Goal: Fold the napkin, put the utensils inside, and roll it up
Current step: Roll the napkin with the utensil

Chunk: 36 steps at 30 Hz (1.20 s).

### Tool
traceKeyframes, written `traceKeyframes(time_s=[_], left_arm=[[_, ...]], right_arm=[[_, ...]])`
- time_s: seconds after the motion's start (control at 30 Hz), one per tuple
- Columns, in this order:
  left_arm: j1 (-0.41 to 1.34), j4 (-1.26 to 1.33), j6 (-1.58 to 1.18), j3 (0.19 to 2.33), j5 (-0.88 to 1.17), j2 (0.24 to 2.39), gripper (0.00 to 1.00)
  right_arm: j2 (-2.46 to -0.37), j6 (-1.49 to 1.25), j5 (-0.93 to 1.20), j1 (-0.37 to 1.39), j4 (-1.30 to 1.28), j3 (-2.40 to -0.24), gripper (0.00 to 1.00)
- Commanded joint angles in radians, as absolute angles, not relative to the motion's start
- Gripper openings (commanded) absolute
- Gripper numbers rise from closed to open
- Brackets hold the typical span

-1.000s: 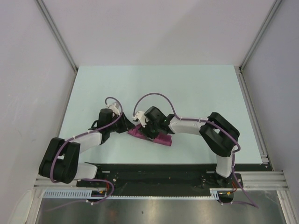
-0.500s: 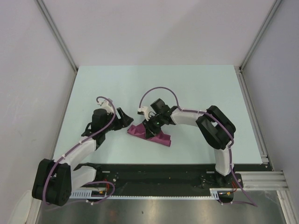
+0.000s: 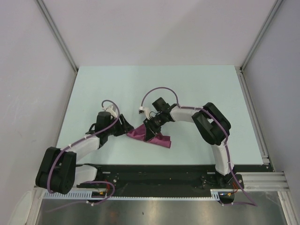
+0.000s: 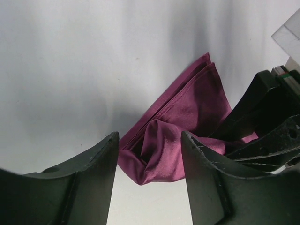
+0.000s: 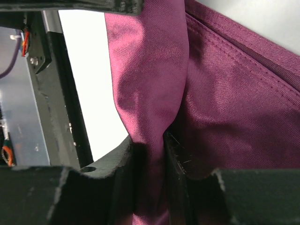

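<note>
The plum napkin (image 3: 157, 137) lies bunched and partly folded on the pale table, between the two arms. My right gripper (image 3: 151, 130) comes down on its middle. The right wrist view shows this gripper (image 5: 149, 140) shut on a raised fold of the napkin (image 5: 234, 93). My left gripper (image 3: 127, 125) sits at the cloth's left end. In the left wrist view it (image 4: 150, 136) stands open, with the crumpled napkin (image 4: 192, 112) end just ahead between the fingers, not pinched. The right gripper's black body (image 4: 267, 122) presses on the cloth there. No utensils are in sight.
A black base rail (image 3: 154, 173) runs along the near edge of the table. Metal frame posts (image 3: 253, 101) and grey walls bound the sides. Purple cables (image 3: 159, 91) loop above both wrists.
The right gripper has shut on a fold of the napkin. The left gripper let go of the cloth's left end, drew back, opened, and has come back to that end.
</note>
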<state>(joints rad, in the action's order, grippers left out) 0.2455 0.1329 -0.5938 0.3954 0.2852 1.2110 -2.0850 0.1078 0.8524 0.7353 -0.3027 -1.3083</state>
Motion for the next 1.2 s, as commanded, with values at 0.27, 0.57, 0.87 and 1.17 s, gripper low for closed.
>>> traceKeyframes(time_s=[0.27, 0.57, 0.87, 1.17], left_arm=[[0.241, 0.23, -0.603, 0.373, 0.353, 1.319, 0.04], [0.241, 0.215, -0.594, 0.414, 0.364, 1.402, 0.01], [0.241, 0.19, -0.578, 0.448, 0.367, 1.419, 0.0], [0.241, 0.17, -0.574, 0.469, 0.364, 1.427, 0.0]], right_arm=[[-2.131, 0.1, 0.868, 0.733, -0.403, -1.353, 0.46], [-1.926, 0.069, 0.652, 0.715, -0.376, -1.336, 0.63], [-1.697, 0.133, 0.298, 0.842, -0.166, -1.163, 0.7], [-1.747, 0.278, 0.086, 1.009, -0.152, -1.149, 0.69]])
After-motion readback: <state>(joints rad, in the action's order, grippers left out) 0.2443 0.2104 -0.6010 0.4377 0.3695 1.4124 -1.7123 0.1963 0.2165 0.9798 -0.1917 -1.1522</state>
